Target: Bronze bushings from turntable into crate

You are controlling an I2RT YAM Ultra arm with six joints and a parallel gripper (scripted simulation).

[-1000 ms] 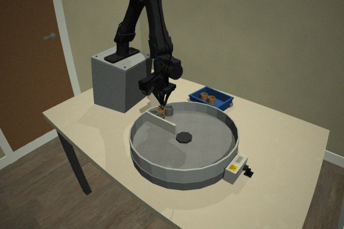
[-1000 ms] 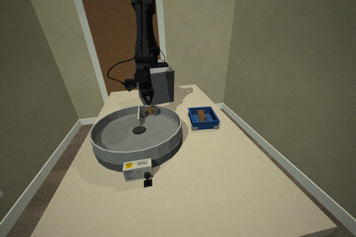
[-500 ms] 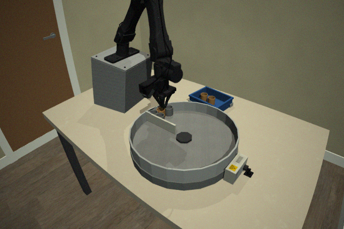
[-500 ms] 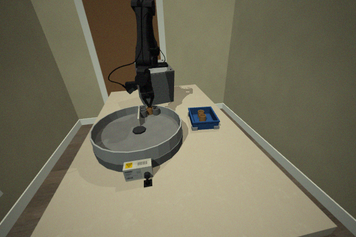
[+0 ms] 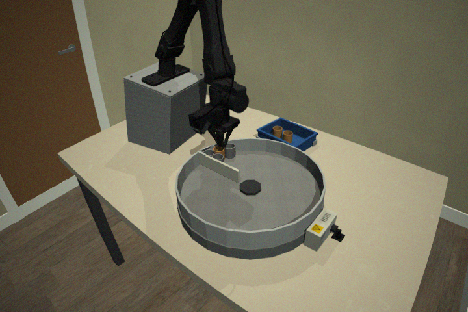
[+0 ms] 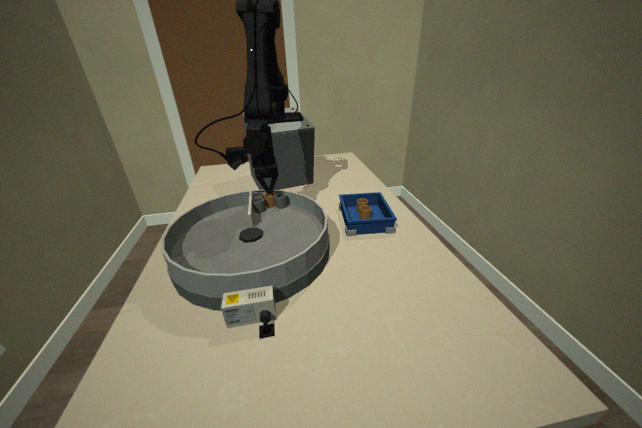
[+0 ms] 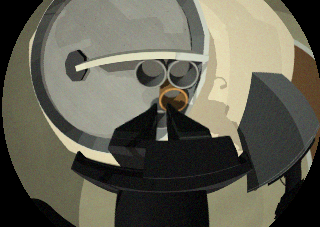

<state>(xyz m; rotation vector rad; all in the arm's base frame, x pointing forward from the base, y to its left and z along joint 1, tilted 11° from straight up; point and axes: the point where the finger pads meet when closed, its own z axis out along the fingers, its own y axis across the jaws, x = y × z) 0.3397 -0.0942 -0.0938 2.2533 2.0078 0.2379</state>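
Note:
A bronze bushing (image 5: 218,149) (image 6: 269,200) (image 7: 174,99) stands upright at the far edge of the grey turntable (image 5: 249,235) (image 6: 231,282) (image 7: 40,61). Steel bushings (image 5: 229,149) (image 6: 281,200) (image 7: 183,73) crowd around it, against a pale fence bar (image 5: 220,167) (image 7: 134,59). My gripper (image 5: 220,143) (image 6: 268,190) (image 7: 167,110) points straight down with its tips right over the bronze bushing's near rim. The fingers are drawn nearly together and nothing shows between them. Two bronze bushings (image 5: 277,130) (image 5: 287,135) (image 6: 362,202) stand in the blue crate (image 5: 301,129) (image 6: 367,224).
The arm's grey pedestal (image 5: 157,110) (image 6: 292,156) (image 7: 274,127) stands just behind the turntable. A dark hub (image 5: 249,186) (image 6: 251,234) marks the turntable's middle. A control box (image 5: 319,229) (image 6: 246,305) is fixed to its near side. The crate sits to the turntable's right.

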